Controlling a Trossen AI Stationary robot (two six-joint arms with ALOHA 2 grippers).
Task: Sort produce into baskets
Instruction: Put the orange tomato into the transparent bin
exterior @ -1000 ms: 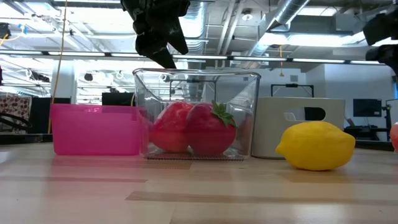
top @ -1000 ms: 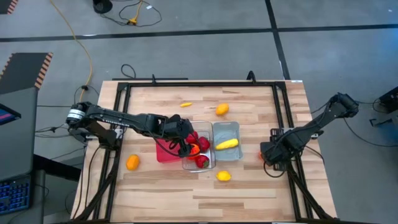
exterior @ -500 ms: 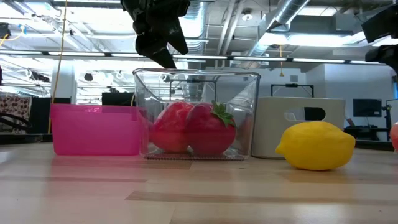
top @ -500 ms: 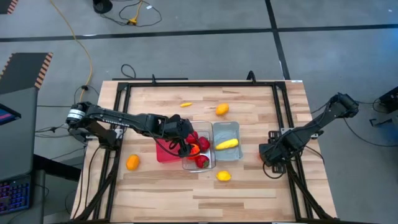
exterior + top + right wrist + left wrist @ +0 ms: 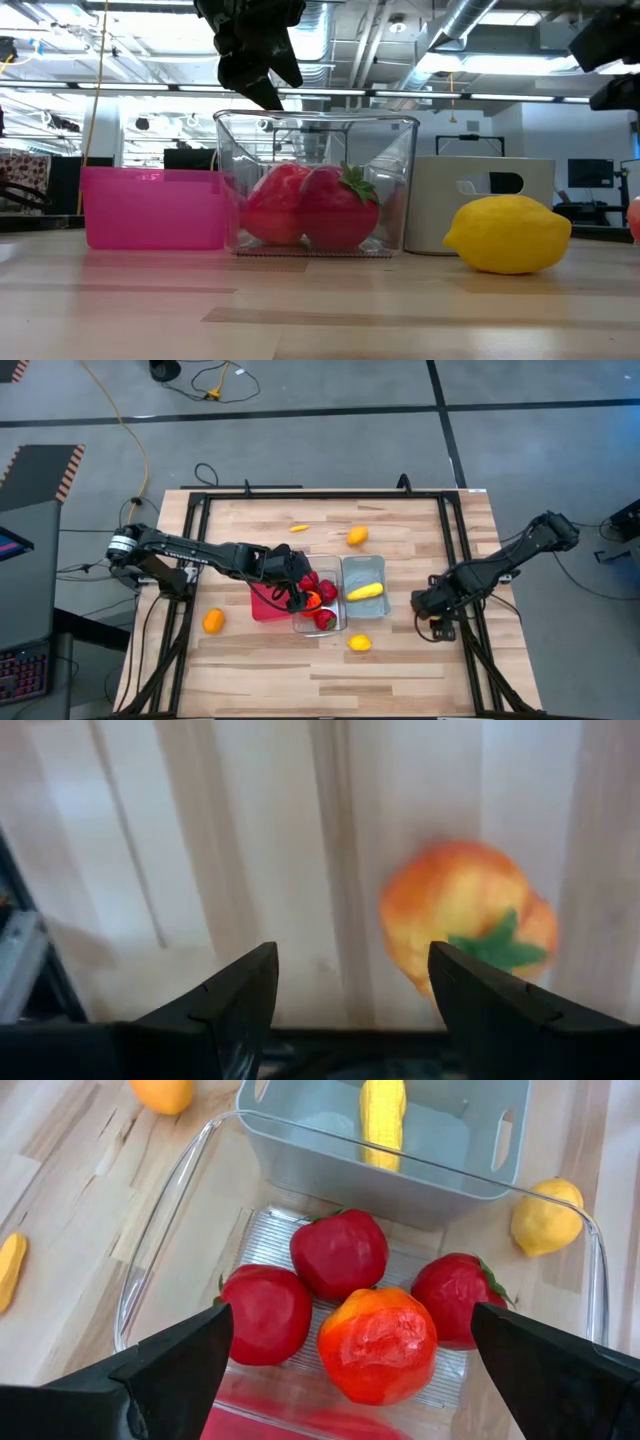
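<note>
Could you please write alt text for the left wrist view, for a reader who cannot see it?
The open left gripper hovers over the clear bin, which holds three red fruits and an orange-red pepper. Beyond it, the pale blue bin holds a yellow piece. A lemon and two orange pieces lie on the table.

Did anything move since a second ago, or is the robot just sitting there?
Only the right gripper moved: it slid a little and turned, open, near an orange-red fruit on the table. The left gripper stayed open over the clear basket and its red fruits. No fruit moved.
</note>
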